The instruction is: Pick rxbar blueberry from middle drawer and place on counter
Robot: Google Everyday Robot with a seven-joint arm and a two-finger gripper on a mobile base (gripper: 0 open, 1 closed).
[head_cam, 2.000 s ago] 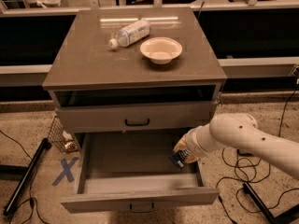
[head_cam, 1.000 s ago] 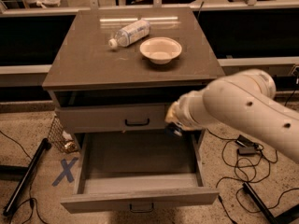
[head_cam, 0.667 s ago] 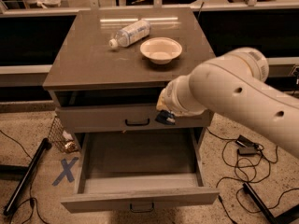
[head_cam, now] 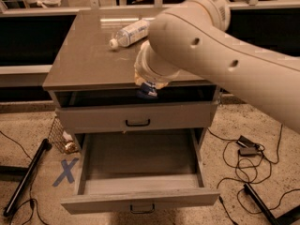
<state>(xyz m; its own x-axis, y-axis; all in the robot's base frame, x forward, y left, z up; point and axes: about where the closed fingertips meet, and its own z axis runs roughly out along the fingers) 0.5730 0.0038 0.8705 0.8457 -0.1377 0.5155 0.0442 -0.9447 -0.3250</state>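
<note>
My arm point(head_cam: 225, 55): here it is, big and white, sweeping in from the right and across the back right of the cabinet, covering that part of the top.
Desk point(head_cam: 89, 60): glossy grey-brown top, its left half and front edge in plain sight.
Middle drawer point(head_cam: 140, 158): pulled right out towards the camera, its floor bare, its black bar handle down at the bottom edge of the view.
Upper drawer front point(head_cam: 93, 118): closed below a dark open slot under the desk, with its own small black handle in the middle.
Black pole point(head_cam: 26, 179): lying slantwise on the speckled floor, left of the cabinet.
Bottle point(head_cam: 131, 33): clear plastic, on its side on the desk towards the back, cap pointing left, just beside my arm.
Wire basket point(head_cam: 60, 136): on the floor against the cabinet's left side.
Cables point(head_cam: 248, 146): black loops and a small block on the floor to the right.
Blue X point(head_cam: 65, 171): tape mark on the floor, near the open drawer's left corner.
Claw point(head_cam: 148, 86): down at the desk's front edge, above the upper drawer front, clamped on the bar.
Rxbar blueberry point(head_cam: 148, 93): out of the drawer, in my claw, dark blue wrapper hanging in front of the slot, just under the desk's lip and not on the desk.
</note>
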